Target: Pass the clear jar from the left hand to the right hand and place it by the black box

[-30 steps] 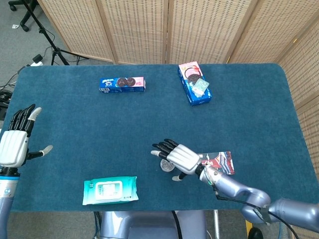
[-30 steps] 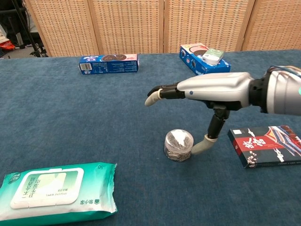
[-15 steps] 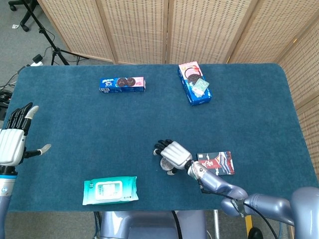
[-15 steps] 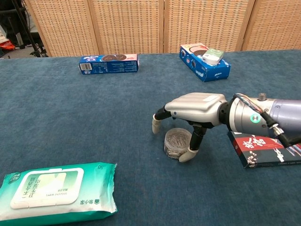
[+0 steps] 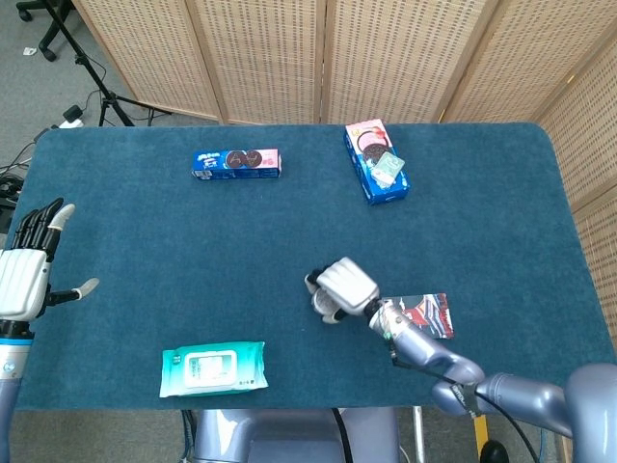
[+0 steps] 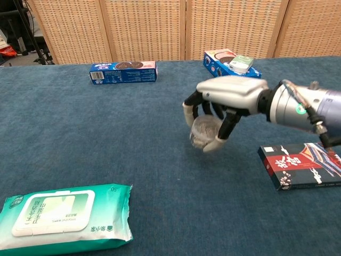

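My right hand [image 6: 224, 104] [image 5: 342, 286] grips the clear jar [image 6: 204, 130] from above and holds it lifted off the blue tabletop; in the head view the hand hides most of the jar [image 5: 321, 304]. The black box [image 6: 303, 164] [image 5: 424, 314] lies flat on the table just to the right of the hand. My left hand [image 5: 27, 272] hangs at the far left edge of the table, fingers spread and nothing in it; the chest view does not show it.
A green wet-wipes pack [image 5: 213, 368] [image 6: 63, 215] lies near the front left. A blue cookie box [image 5: 236, 163] [image 6: 123, 72] sits at the back left, and a blue snack box [image 5: 376, 161] [image 6: 232, 68] at the back centre. Wicker screens stand behind the table.
My right hand came down over the jar, closed its fingers around it and lifted it off the table. The left hand has barely moved.
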You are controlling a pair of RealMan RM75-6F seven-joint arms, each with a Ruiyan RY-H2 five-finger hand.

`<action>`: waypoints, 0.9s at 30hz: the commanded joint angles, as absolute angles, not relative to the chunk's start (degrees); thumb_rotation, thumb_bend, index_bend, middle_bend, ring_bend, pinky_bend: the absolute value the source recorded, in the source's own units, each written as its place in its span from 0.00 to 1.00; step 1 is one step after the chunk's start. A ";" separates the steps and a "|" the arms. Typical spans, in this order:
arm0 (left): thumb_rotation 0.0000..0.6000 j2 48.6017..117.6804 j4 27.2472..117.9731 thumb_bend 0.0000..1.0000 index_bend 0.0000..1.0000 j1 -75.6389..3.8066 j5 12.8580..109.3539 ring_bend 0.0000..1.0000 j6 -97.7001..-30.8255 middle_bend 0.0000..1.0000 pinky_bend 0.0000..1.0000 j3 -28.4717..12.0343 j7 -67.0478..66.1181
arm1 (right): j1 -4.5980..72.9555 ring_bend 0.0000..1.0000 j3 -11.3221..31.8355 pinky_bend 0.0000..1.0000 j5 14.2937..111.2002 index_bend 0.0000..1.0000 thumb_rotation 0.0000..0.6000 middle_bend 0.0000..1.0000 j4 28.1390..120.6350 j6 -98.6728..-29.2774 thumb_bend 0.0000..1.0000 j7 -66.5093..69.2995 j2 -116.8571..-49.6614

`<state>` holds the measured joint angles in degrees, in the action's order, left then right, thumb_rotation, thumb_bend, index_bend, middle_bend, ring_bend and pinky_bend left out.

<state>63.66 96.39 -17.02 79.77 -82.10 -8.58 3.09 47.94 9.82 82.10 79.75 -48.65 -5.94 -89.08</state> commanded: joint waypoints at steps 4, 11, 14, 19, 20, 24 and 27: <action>1.00 63.87 96.90 0.06 0.00 -16.79 80.19 0.00 -82.27 0.00 0.00 -8.59 2.28 | 46.56 0.56 12.93 0.55 76.53 0.61 1.00 0.61 73.33 -49.15 0.45 -3.90 -85.56; 1.00 64.05 96.82 0.06 0.00 -16.88 80.23 0.00 -81.85 0.00 0.00 -8.86 1.74 | 45.47 0.56 10.68 0.55 74.73 0.61 1.00 0.61 68.79 -46.02 0.52 -2.03 -84.03; 1.00 64.24 96.71 0.06 0.00 -16.85 80.65 0.00 -82.05 0.00 0.00 -8.89 1.49 | 45.20 0.56 10.54 0.55 73.42 0.61 1.00 0.61 68.89 -44.36 0.52 0.24 -83.70; 1.00 64.41 96.80 0.06 0.00 -16.76 80.61 0.00 -81.95 0.00 0.00 -8.94 1.01 | 45.31 0.56 9.82 0.55 73.37 0.61 1.00 0.61 70.78 -42.56 0.52 1.49 -82.29; 1.00 64.42 96.85 0.06 0.00 -16.75 80.51 0.00 -81.88 0.00 0.00 -8.97 0.88 | 45.35 0.56 9.77 0.55 73.38 0.61 1.00 0.61 70.98 -42.49 0.52 1.59 -82.23; 1.00 64.50 97.07 0.06 0.00 -16.60 80.72 0.00 -82.23 0.00 0.00 -9.05 0.39 | 45.78 0.56 9.54 0.55 72.73 0.61 1.00 0.61 70.49 -41.62 0.55 0.76 -82.41; 1.00 64.65 96.95 0.06 0.00 -16.40 81.02 0.00 -82.81 0.00 0.00 -9.22 0.56 | 45.99 0.56 9.30 0.55 71.75 0.61 1.00 0.60 70.88 -40.17 0.60 0.96 -82.30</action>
